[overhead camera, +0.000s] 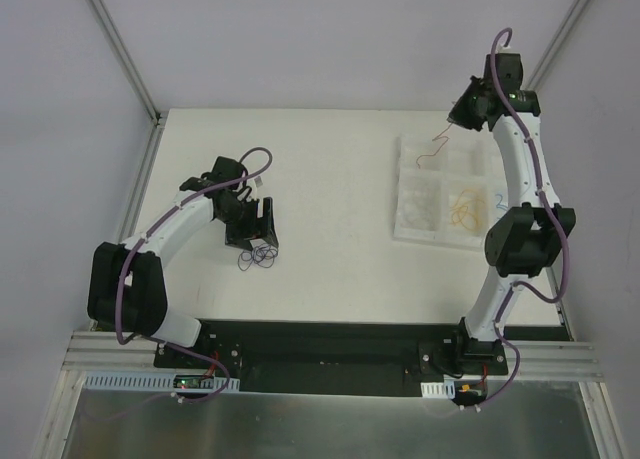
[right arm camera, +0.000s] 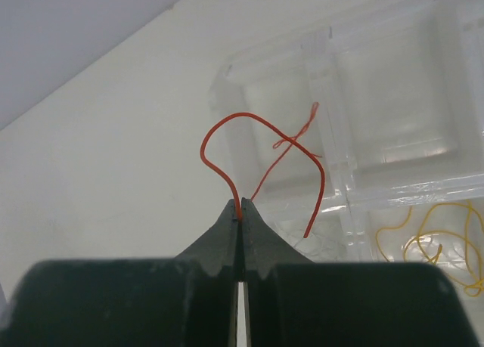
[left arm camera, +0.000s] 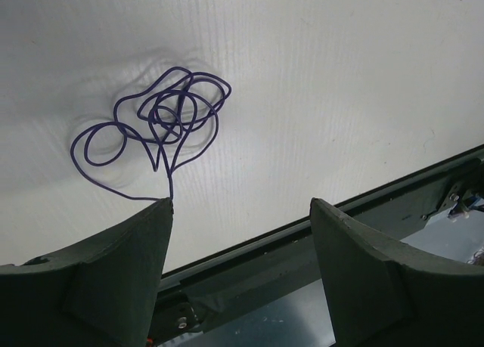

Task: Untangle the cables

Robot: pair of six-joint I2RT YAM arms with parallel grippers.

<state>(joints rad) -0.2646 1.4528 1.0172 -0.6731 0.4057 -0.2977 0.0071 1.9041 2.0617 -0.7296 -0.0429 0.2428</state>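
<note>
Top view, left hand: my left hand (overhead camera: 258,241) pointed down at the desk (overhead camera: 340,179), left of centre; from here I could not tell how wide it stood.
Top view, purple cable: the purple cable (overhead camera: 258,257), a small curly tangle, lay on the desk just on the near side of that hand.
Top view, right hand: my right hand (overhead camera: 452,125) hung at the far right, by the far edge of a clear tray (overhead camera: 402,194). The red cable (overhead camera: 436,139) dangled from it over the tray's far-left compartment.
Top view, other cables: the yellow cable (overhead camera: 467,215) lay in the near-right compartment. A blue cable (overhead camera: 497,199) showed at the tray's right edge, partly behind my arm.
Left wrist view, left hand: my fingers stood wide apart with nothing between them.
Left wrist view, purple cable: it lay flat on the desk beyond my fingertips. One end ran to the tip of the finger on the left of the view; I could not tell whether they touched.
Right wrist view, right hand: my fingers were pressed together, pinching the red cable at their very tips.
Right wrist view, red cable: it arched up from the pinch and bent down again over the tray.
Right wrist view, yellow cable: it lay in a compartment to the right.
</note>
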